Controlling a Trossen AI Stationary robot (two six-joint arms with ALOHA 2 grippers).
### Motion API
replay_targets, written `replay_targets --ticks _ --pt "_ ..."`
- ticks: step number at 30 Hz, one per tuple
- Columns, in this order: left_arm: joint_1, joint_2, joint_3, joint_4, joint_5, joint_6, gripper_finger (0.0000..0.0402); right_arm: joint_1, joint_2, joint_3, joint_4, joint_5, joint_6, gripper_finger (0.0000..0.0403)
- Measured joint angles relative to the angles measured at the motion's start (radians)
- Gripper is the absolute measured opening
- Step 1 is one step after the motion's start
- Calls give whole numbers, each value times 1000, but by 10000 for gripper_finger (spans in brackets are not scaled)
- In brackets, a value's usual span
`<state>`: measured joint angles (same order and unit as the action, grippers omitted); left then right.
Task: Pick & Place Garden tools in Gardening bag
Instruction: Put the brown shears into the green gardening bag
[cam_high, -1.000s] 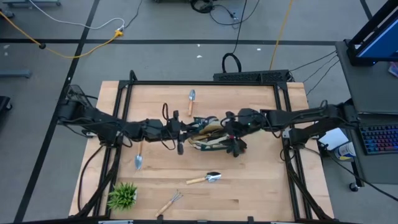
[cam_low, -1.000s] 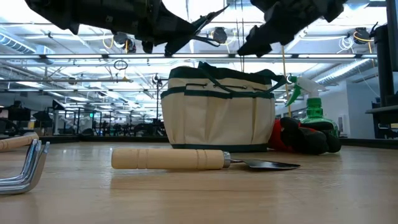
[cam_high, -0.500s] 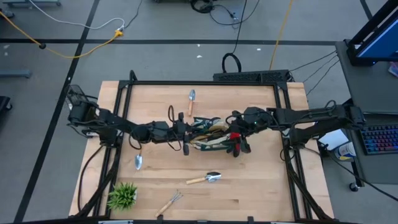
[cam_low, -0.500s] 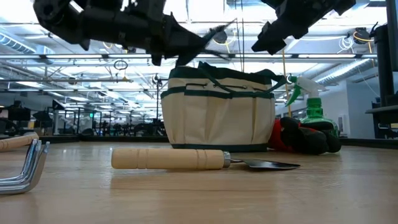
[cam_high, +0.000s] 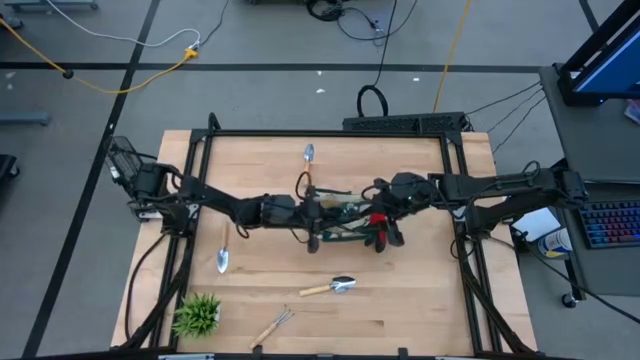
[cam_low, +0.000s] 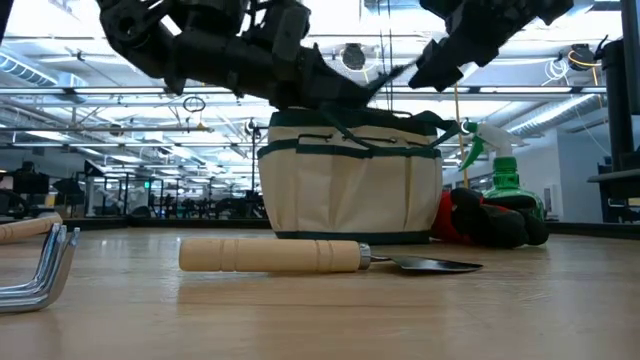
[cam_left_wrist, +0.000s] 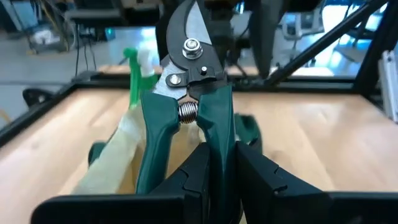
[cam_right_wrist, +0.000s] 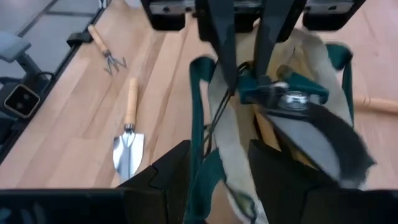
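Observation:
My left gripper (cam_high: 312, 212) is shut on green-handled pruners (cam_left_wrist: 186, 93) and holds them over the open top of the cream, green-trimmed gardening bag (cam_high: 340, 222), which stands on its base at mid-table (cam_low: 350, 180). My right gripper (cam_high: 378, 208) is open above the bag's right end. In the right wrist view its fingers stand either side of the bag's rim (cam_right_wrist: 227, 143). In the low view (cam_low: 425, 72) it sits above the bag. Red-and-black gloves (cam_low: 480, 220) and the green spray bottle (cam_low: 505, 180) lie beside the bag on the right. My left gripper pinches one green handle of the pruners (cam_left_wrist: 219, 134) between its two fingers. The fingers lie along that handle, and the other handle (cam_left_wrist: 155, 137) passes outside one finger. The blades (cam_left_wrist: 189, 28) point ahead of the gripper. The pruners are lifted clear, above the bag's opening.
A trowel (cam_high: 308, 160) lies at the far side, another (cam_high: 222, 252) at the left and a third (cam_high: 332, 287) near the front. A small hand rake (cam_high: 272, 325) and a potted green plant (cam_high: 197, 315) sit by the near edge.
My left gripper has carried the pruners toward the table's right, from beside the bag's left end to over its opening, and has come down toward it. My right gripper has shifted slightly toward the right edge.

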<state>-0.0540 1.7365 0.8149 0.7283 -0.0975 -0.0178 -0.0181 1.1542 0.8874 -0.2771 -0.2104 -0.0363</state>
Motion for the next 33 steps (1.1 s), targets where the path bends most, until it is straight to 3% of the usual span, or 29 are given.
replay_targets --ticks 9,21,29,33 --pt "42 -4 -1 -102 1 -100 58 0 0 0 -46 0 -1 157" --pt "45 -41 -4 -105 -1 -65 58 0 0 0 -50 -1 -1 157" --pt "45 -63 -3 -179 -139 -15 58 0 0 -38 -42 -1 -1 157" --pt "45 -62 -3 -219 -142 -14 58 0 0 -62 -42 0 -1 157"
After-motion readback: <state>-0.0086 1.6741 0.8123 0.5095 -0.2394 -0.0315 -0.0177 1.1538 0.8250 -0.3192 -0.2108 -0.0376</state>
